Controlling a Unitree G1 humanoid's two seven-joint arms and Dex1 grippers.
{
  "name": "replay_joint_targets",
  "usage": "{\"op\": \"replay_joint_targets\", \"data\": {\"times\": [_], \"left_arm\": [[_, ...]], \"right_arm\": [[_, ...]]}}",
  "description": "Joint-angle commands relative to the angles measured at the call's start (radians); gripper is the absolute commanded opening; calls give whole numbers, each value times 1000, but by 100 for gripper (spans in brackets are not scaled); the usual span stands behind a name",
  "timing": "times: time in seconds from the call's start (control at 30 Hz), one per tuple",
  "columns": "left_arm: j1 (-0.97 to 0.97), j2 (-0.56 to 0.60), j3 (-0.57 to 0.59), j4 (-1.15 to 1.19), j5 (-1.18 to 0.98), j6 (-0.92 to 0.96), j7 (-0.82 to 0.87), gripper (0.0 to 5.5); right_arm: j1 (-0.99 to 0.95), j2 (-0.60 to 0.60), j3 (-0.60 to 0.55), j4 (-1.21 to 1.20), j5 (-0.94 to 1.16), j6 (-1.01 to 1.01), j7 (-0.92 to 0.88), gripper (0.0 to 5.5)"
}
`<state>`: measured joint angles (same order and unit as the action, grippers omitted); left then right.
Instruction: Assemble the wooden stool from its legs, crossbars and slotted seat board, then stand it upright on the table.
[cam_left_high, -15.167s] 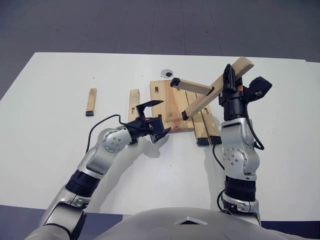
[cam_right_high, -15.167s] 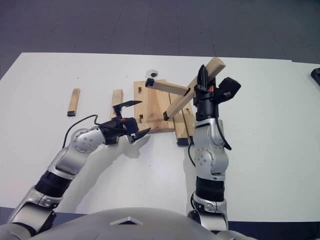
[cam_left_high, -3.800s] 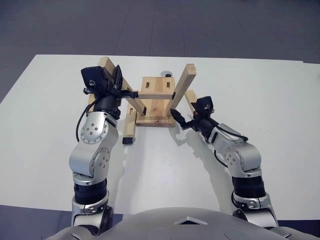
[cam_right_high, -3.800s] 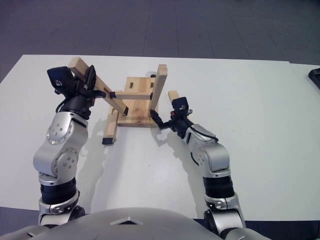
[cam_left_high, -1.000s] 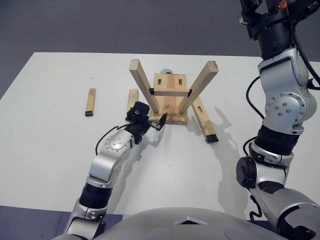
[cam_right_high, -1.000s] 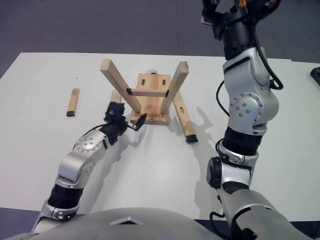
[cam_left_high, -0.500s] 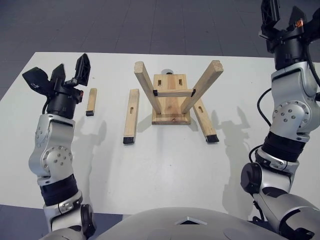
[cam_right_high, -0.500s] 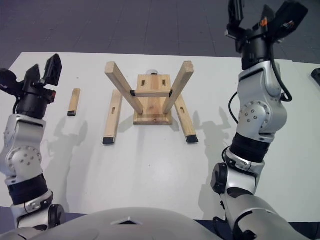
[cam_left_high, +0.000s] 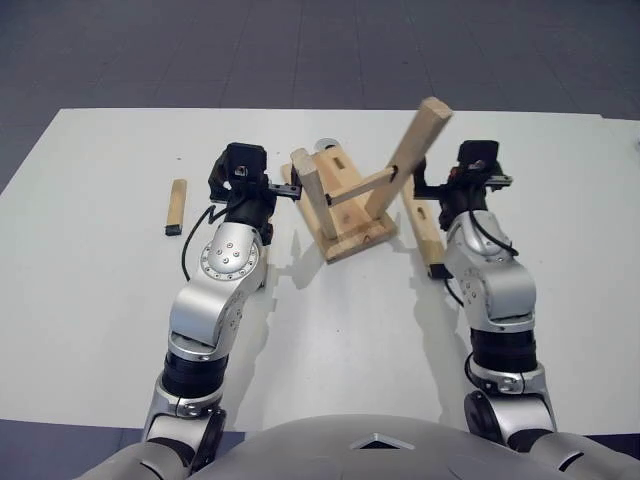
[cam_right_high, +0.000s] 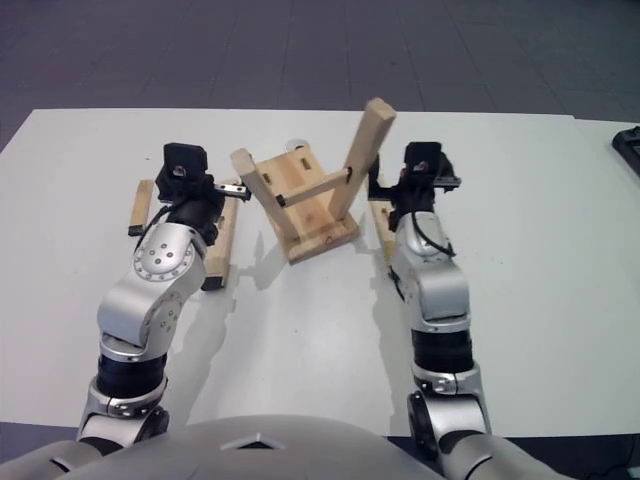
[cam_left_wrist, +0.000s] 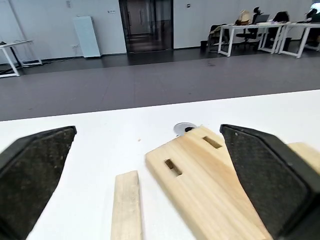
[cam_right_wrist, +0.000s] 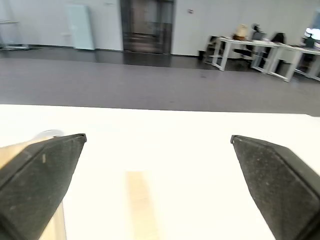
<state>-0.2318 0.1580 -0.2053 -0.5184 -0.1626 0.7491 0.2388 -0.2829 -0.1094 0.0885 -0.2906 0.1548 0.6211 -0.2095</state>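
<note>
Half-built stool (cam_left_high: 345, 205) sits skewed at upper centre of the surface (cam_left_high: 330, 330), two legs up. Left hand (cam_left_high: 247, 188) and right hand (cam_left_high: 458, 183), both spread, flank it, probably to turn it further round. Spare leg (cam_left_high: 425, 235) lies beside.

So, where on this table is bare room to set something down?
Bare: the near table in front of the seat board; the far right side beyond the loose leg; left of the short piece. Crowded between the left gripper and right gripper.
</note>
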Motion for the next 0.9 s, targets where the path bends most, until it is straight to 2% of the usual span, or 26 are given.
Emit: {"op": "replay_joint_targets", "data": {"times": [0.03, 0.2, 0.37, 0.47, 0.6, 0.7, 0.77, 0.9], "left_arm": [[-10, 8, 9, 74, 54, 26, -26, 536], [-46, -11, 89, 168, 82, -18, -34, 536], [-75, -1, 126, 189, 113, -66, -62, 536], [-65, 102, 135, 126, 145, -79, -149, 536], [-22, 411, 145, 103, 252, -130, -348, 536], [68, 570, 137, 99, 278, -253, -509, 536], [132, 626, 129, 80, 264, -351, -604, 536], [152, 634, 70, 77, 247, -459, -738, 536]], "right_arm": [[-15, 51, 27, -17, -21, 16, 12, 540], [-10, 34, -34, 14, -64, 37, 6, 540], [-13, 18, -34, 27, -101, 31, 45, 540], [-45, -7, 5, 65, -124, 6, 105, 540], [-55, -108, 49, 144, -189, -72, 206, 540], [-90, -147, 33, 214, -218, -119, 232, 540], [-113, -152, 15, 242, -216, -134, 247, 540], [-118, -146, -29, 254, -201, -139, 256, 540]]}}
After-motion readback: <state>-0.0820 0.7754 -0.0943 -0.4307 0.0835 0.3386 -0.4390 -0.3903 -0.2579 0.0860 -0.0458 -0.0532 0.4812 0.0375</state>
